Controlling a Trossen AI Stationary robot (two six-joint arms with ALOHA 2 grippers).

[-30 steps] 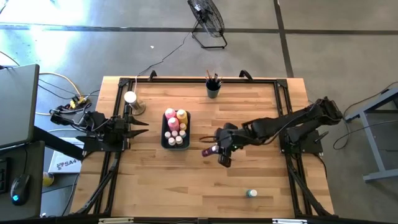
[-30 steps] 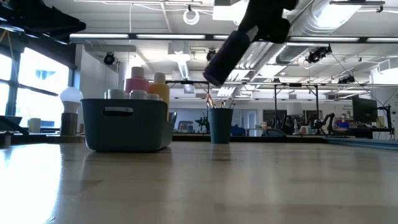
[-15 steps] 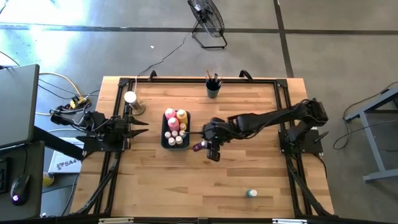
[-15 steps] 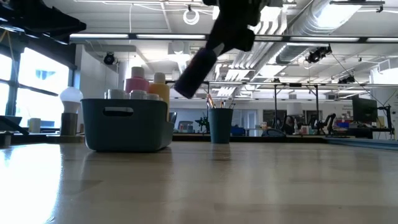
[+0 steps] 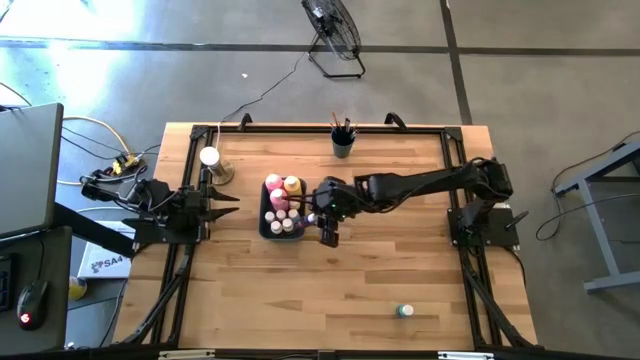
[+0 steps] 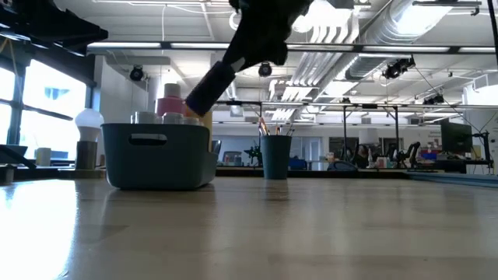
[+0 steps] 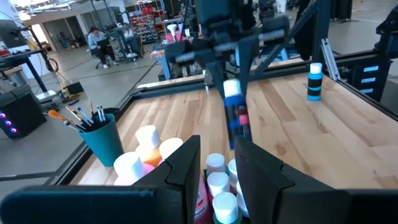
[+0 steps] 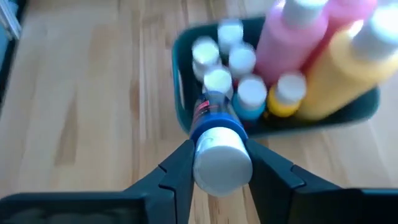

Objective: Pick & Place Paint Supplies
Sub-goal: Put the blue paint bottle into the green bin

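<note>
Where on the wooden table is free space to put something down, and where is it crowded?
Free: the wide front area of the wooden table between the dark bin and the lone small bottle; also between the dark brush cup and the right arm. Crowded: the bin, full of bottles, with the right gripper holding a small white-capped bottle beside it.

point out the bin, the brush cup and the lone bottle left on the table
bin [image 6: 156, 159], low view, its front wall
brush cup [image 5: 343, 147], high view, its rim
lone bottle [image 5: 404, 311], high view, its cap

Right arm stretched inward, hand [image 5: 322, 222] clamped; left hand [image 5: 226, 205] parked at edge
</note>
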